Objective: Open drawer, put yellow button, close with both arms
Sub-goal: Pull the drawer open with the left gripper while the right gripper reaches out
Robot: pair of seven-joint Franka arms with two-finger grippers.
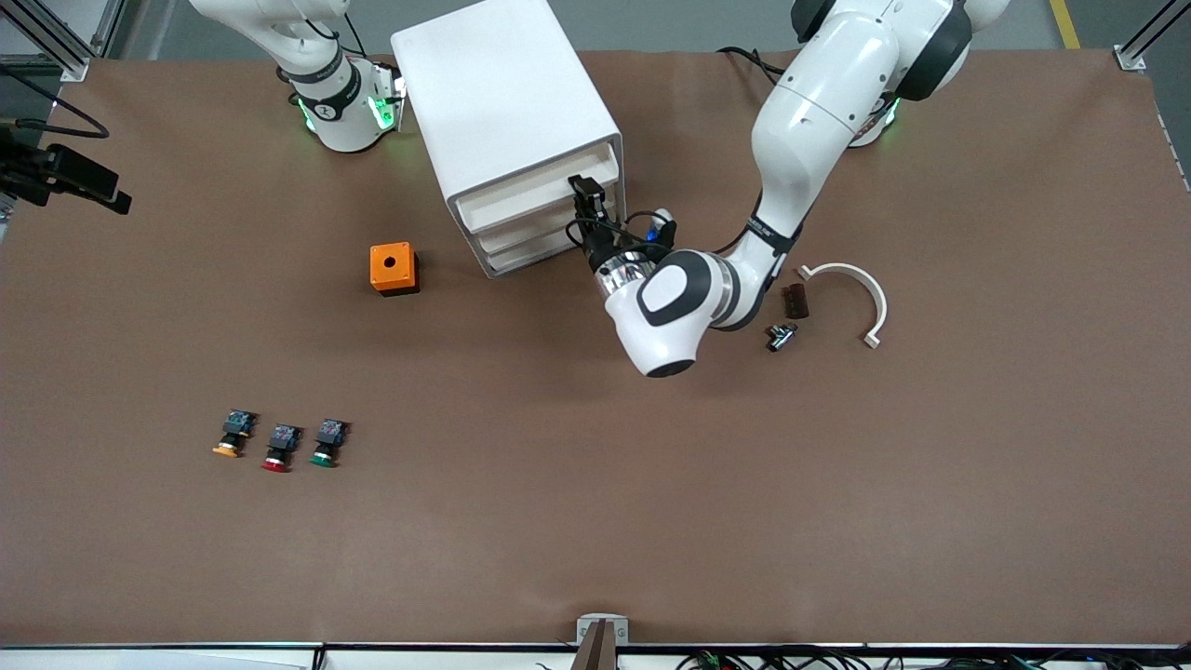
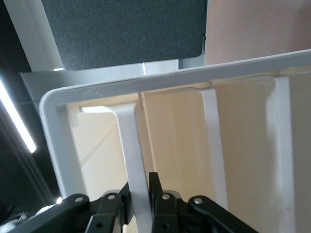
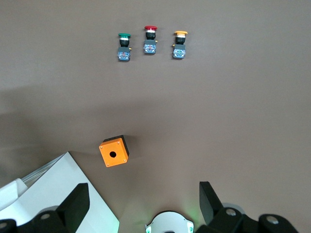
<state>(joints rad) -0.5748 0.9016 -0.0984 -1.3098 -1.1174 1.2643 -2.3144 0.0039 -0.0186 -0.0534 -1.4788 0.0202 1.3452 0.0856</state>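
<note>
The white cabinet stands at the robots' side of the table. My left gripper is at the front of its uppermost drawer, at the end toward the left arm. In the left wrist view my left gripper is shut on a white upright rib of the drawer front. The drawer looks in or nearly in. The yellow button lies on the table nearer the front camera, toward the right arm's end, and shows in the right wrist view. My right gripper is open and empty, high over the table near its base.
A red button and a green button lie beside the yellow one. An orange box with a hole sits by the cabinet. A white curved piece and small dark parts lie by the left arm.
</note>
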